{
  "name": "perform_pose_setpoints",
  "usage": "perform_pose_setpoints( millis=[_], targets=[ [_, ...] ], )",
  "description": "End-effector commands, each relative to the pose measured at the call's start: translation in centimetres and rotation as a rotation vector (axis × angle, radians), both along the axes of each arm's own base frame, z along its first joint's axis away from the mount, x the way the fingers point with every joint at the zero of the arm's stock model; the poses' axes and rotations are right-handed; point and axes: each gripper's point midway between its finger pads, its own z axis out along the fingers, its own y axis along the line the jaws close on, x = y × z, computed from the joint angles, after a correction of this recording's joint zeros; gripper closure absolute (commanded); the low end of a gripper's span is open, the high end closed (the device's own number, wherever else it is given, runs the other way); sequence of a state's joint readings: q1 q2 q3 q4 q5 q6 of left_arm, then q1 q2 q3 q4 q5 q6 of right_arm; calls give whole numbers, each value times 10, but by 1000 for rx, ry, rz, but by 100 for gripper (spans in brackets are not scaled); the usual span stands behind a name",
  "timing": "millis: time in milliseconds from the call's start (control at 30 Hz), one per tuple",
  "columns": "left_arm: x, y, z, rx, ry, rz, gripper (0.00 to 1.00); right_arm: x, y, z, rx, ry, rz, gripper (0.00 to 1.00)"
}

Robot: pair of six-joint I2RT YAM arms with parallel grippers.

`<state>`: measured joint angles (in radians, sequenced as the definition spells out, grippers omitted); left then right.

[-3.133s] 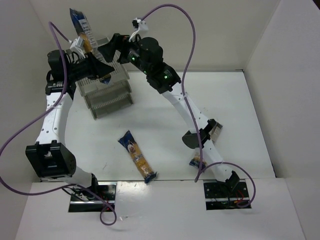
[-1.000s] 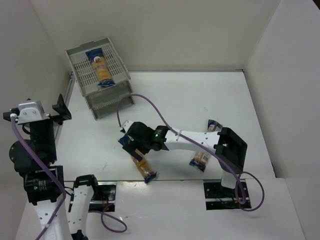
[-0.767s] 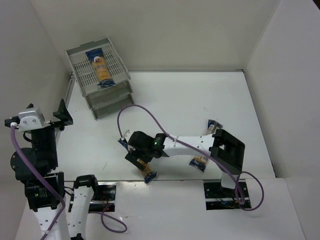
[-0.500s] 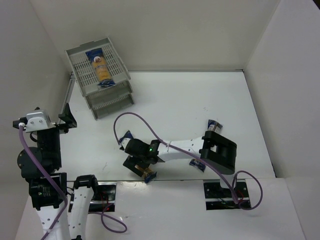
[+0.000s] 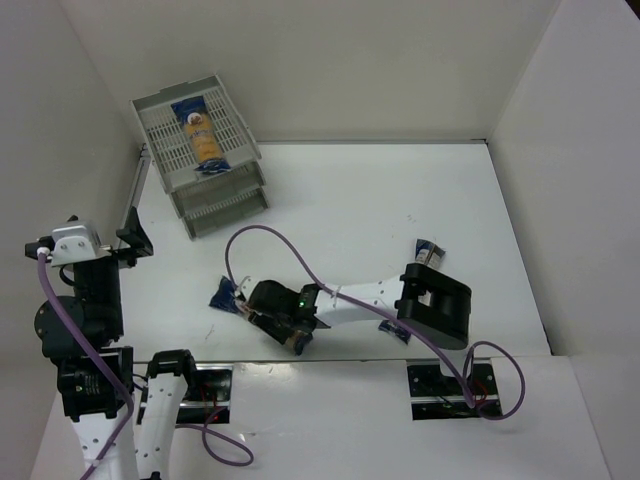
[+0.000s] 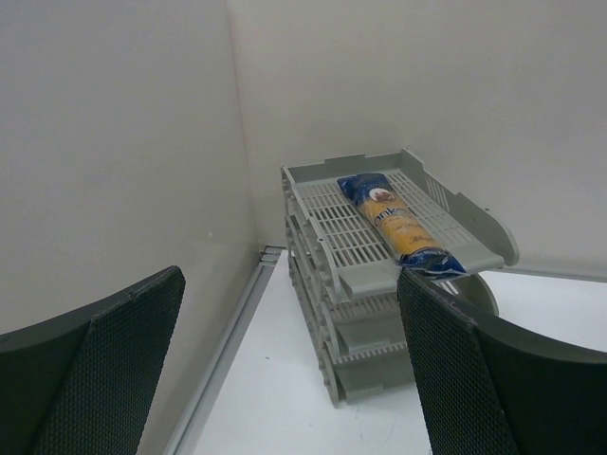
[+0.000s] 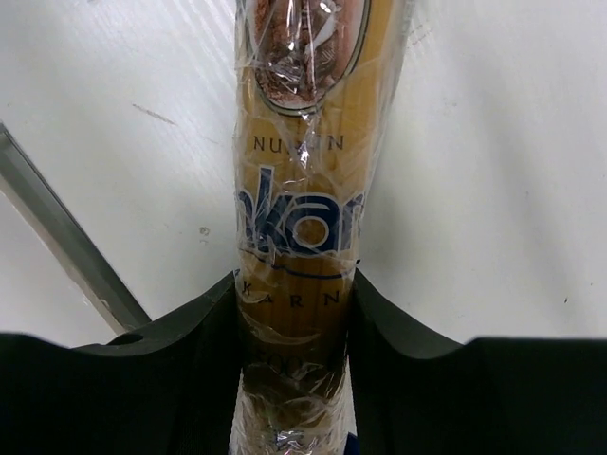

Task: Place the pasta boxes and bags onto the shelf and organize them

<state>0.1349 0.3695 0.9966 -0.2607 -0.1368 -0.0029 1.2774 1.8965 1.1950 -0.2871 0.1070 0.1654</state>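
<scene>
Near edge, left of centre: we logged the right gripper [image 7: 294, 313] clamped across one pasta packet [image 7: 302, 180], low over the white table [image 5: 400, 190]. A second packet [image 5: 428, 250] lay partly under the right arm [image 5: 360, 292], toward the near-right corner. The left gripper [image 6: 289, 374] hung at the left edge, jaws wide apart and holding nothing. Bare surface ran on to the far wall. In the far-left corner stood the shelf [image 6: 493, 245], with a third packet [image 6: 398, 223] flat on its top tray.
</scene>
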Motion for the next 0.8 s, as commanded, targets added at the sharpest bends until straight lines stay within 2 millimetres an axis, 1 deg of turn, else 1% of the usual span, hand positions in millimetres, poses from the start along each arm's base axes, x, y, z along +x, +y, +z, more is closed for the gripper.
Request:
perform_pose_setpoints(
  millis=[0, 33, 67, 100, 133, 167, 200, 233, 267, 300, 333, 367, 400, 433, 467, 500, 533, 567, 633, 667, 700, 733, 767],
  targets=[
    [-8, 5, 19, 24, -65, 35, 0, 2, 29, 32, 95, -49, 102, 100],
    [-7, 7, 22, 21, -65, 43, 0, 3, 36, 46, 125, -65, 123, 100],
    [-7, 7, 22, 32, -62, 47, 0, 2, 45, 67, 164, -73, 157, 100],
    [-6, 8, 23, 43, -56, 51, 0, 1, 50, 89, 203, -85, 184, 100],
    [-6, 9, 23, 40, -56, 60, 0, -1, 54, 104, 228, -96, 223, 100],
    [-5, 10, 28, 51, -61, 64, 0, 2, 61, 126, 271, -102, 239, 100],
    [-5, 10, 32, 51, -64, 64, 0, -9, 62, 136, 291, -64, 278, 100],
    [-7, 10, 36, 63, -70, 68, 0, -9, 62, 154, 329, -57, 290, 100],
    [-3, 11, 34, 62, -58, 68, 0, -5, 62, 167, 358, -52, 292, 100],
    [-3, 9, 40, 66, -65, 60, 0, -8, 60, 172, 373, -24, 303, 100],
    [-2, 10, 43, 74, -63, 63, 0, -8, 54, 183, 391, -18, 307, 100],
    [-3, 9, 44, 74, -63, 63, 0, 2, 50, 190, 409, -17, 293, 100],
    [-1, 10, 46, 74, -59, 62, 0, 6, 45, 195, 421, -5, 293, 100],
    [3, 10, 45, 72, -43, 62, 0, 4, 41, 198, 442, 38, 297, 100],
    [0, 10, 49, 73, -49, 62, 0, 5, 32, 201, 453, 56, 281, 100],
    [3, 10, 47, 72, -40, 62, 0, 15, 25, 203, 468, 64, 256, 100],
    [4, 10, 50, 72, -42, 62, 0, 16, 20, 202, 470, 72, 253, 100],
    [3, 12, 50, 63, -44, 71, 0, 12, 12, 198, 468, 73, 253, 100],
    [7, 14, 51, 56, -37, 75, 0, 25, -4, 191, 456, 72, 209, 100],
    [5, 13, 56, 45, -53, 71, 0, 27, -11, 185, 457, 95, 188, 100],
    [8, 15, 54, 34, -46, 78, 0, 31, -16, 196, 484, 93, 177, 100],
    [6, 13, 58, 39, -55, 68, 0, 46, -24, 201, 502, 94, 132, 100],
    [6, 14, 58, 43, -54, 72, 0, 54, -28, 210, 523, 90, 109, 100]
  ],
)
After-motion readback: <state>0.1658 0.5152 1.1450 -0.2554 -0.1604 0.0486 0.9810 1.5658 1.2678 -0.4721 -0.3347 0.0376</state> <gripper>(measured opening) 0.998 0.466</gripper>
